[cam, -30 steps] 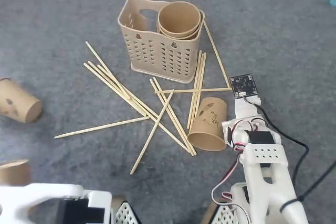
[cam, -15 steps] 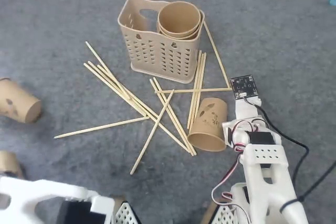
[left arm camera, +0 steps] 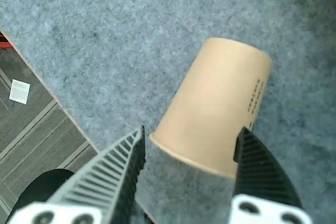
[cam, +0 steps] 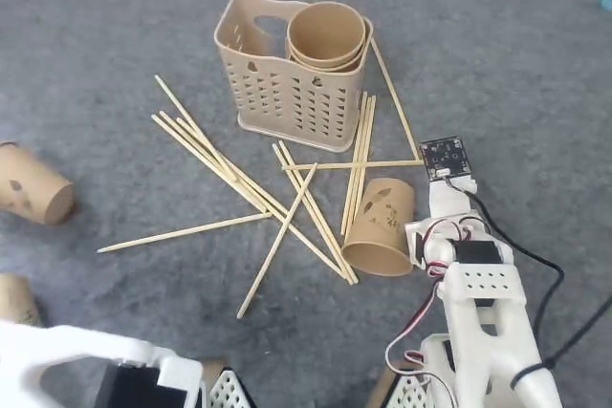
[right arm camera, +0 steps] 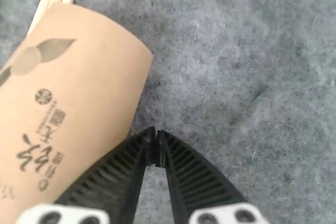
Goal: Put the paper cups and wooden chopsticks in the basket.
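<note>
— How did the left fingers [left arm camera: 121, 166] stand?
— Spread wide, either side of a paper cup [left arm camera: 215, 103] that lay on its side near the edge of the counter [left arm camera: 131, 35]. Small dark print ran along its wall.
— And the right fingers [right arm camera: 131, 166]?
— Pressed together, holding nothing, just beside a second fallen cup [right arm camera: 68, 103] with a leaf drawing and print.
— The basket [cam: 287, 93]?
— Upright, with nested cups [cam: 327, 33] in one end. Chopsticks [cam: 215, 155] lay scattered on the counter around it; a third cup [cam: 33, 188] lay well apart.
</note>
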Motion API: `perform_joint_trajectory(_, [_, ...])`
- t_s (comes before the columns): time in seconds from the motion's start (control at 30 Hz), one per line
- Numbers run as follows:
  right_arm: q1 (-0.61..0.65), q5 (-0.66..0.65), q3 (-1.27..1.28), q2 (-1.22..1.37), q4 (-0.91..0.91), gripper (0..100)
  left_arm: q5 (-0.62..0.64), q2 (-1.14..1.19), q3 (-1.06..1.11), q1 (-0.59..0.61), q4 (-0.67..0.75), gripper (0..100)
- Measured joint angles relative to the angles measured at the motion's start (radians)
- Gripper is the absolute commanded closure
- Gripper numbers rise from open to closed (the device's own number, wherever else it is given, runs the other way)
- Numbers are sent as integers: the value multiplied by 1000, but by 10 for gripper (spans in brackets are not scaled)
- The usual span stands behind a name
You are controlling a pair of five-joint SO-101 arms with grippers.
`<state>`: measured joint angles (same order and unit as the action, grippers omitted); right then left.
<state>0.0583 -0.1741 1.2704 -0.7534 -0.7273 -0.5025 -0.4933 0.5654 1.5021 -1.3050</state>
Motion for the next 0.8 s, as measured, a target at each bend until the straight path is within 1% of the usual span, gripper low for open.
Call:
perform_joint_trajectory(0.13, [3, 0, 0, 0, 0, 991, -143, 0, -14, 60, -61, 739])
perform_joint_trajectory(0.3, [0, -14, 0, 0, 0, 991, -292, 0, -14, 143, -69, 739])
perform_joint_trajectory(0.43, [2, -18, 0, 0, 0, 991, -379, 0, -14, 161, -69, 739])
perform_joint_trajectory(0.57, [0, -18, 0, 0, 0, 991, -557, 0, 6, 163, -68, 739])
perform_joint_trajectory(0.6, [0, -18, 0, 0, 0, 991, -591, 0, 28, 163, -52, 739])
perform_joint_trajectory(0.67, [0, -18, 0, 0, 0, 991, -612, 0, 84, 163, 15, 739])
perform_joint_trajectory(0.8, [0, -18, 0, 0, 0, 991, -623, 0, 252, 138, 235, 739])
